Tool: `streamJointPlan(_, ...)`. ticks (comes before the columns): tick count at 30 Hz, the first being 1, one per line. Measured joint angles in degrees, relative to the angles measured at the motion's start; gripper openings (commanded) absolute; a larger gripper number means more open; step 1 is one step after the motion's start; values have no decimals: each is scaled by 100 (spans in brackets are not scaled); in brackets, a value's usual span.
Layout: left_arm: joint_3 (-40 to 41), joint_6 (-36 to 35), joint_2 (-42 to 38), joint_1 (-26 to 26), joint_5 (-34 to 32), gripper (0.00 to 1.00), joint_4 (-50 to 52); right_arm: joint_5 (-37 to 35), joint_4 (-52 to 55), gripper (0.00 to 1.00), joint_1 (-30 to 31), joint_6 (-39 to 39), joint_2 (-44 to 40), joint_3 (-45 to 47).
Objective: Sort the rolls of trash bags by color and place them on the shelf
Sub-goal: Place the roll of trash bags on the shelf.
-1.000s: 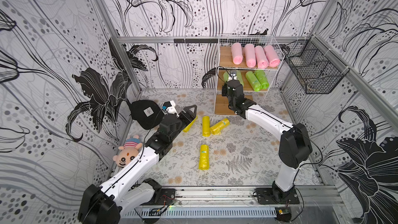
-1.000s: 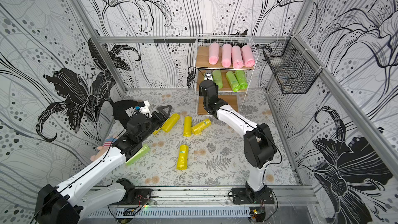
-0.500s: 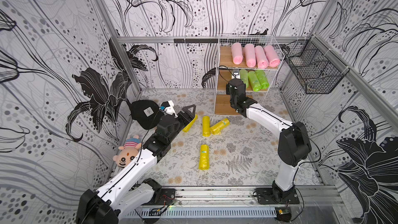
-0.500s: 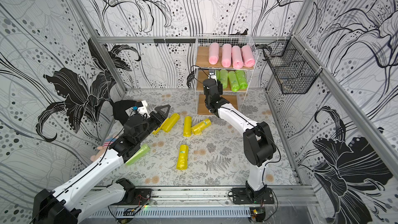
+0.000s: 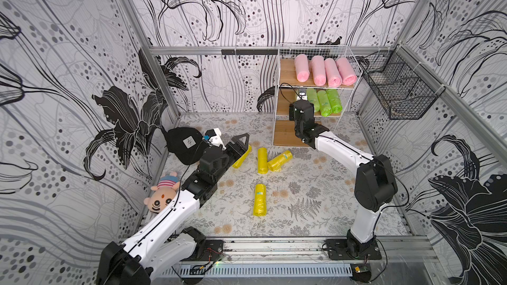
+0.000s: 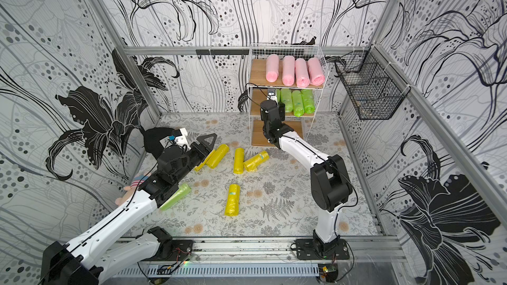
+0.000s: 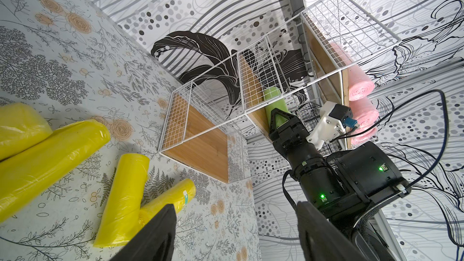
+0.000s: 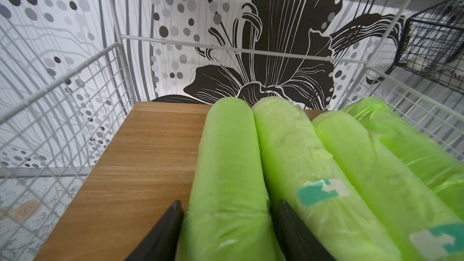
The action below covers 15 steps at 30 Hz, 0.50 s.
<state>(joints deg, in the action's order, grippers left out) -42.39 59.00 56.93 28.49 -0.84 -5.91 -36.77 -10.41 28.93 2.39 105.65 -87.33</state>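
The shelf [image 5: 285, 75] stands at the back, also visible in the other top view [image 6: 256, 72]. Several pink rolls [image 5: 323, 71] lie on its top tier and green rolls [image 5: 325, 102] on the middle tier. My right gripper [image 8: 229, 203] reaches into the middle tier. It is open, its fingers flanking the leftmost green roll [image 8: 226, 161], which rests on the board beside the others. Several yellow rolls [image 5: 262, 160] lie on the floor. My left gripper [image 7: 236, 205] hovers open and empty beside them [image 5: 241, 146]. One green roll [image 6: 175, 197] lies under the left arm.
A plush doll [image 5: 163, 193] and a black cap-like object [image 5: 183, 143] lie at the left wall. A black wire basket [image 5: 397, 91] hangs on the right wall. The shelf's bottom board [image 7: 200, 144] is bare.
My right arm pushed the green roll further onto the middle tier, and its jaws parted from it. The left arm hardly moved.
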Motion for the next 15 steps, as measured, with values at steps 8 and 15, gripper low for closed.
streamJointPlan(8,0,-39,0,0,0,78,0,286,118,68,0,334,-354,382)
streamJointPlan(15,0,-105,0,-11,0,78,52,619,223,74,0,785,-791,752)
